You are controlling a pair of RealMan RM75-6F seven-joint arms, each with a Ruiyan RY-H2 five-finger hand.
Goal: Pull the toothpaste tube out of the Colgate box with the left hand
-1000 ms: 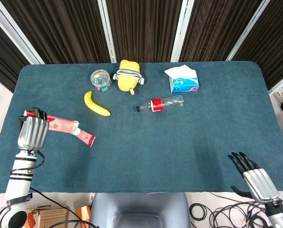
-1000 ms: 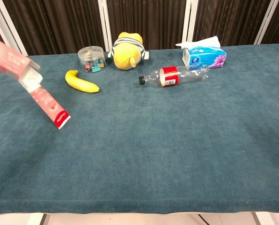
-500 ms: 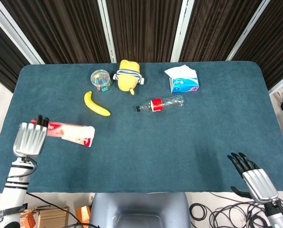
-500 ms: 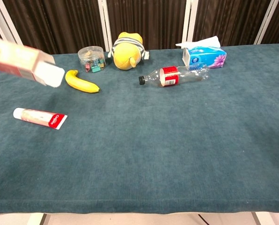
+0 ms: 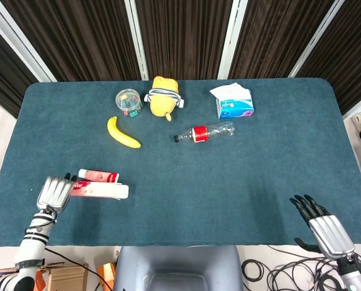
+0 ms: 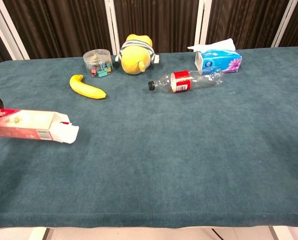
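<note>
The Colgate box (image 5: 102, 191) is held level just above the table's front left, its open flap end pointing right. My left hand (image 5: 55, 193) grips the box's left end. In the chest view the box (image 6: 24, 124) fills the left edge, flap hanging open, and only a dark sliver of the hand shows. The toothpaste tube (image 5: 99, 176), white and red, lies flat on the cloth just behind the box, outside it. My right hand (image 5: 326, 229) hangs off the front right edge of the table, fingers spread, holding nothing.
A banana (image 5: 123, 133), a clear jar of clips (image 5: 128, 100) and a yellow plush toy (image 5: 163, 97) sit at the back left. A plastic bottle (image 5: 205, 132) lies mid-table, with a tissue box (image 5: 234, 103) behind it.
The tube slid out of the tilted box onto the table. My left hand then lowered the box toward the front edge, levelling it in front of the tube. The right hand stayed still.
</note>
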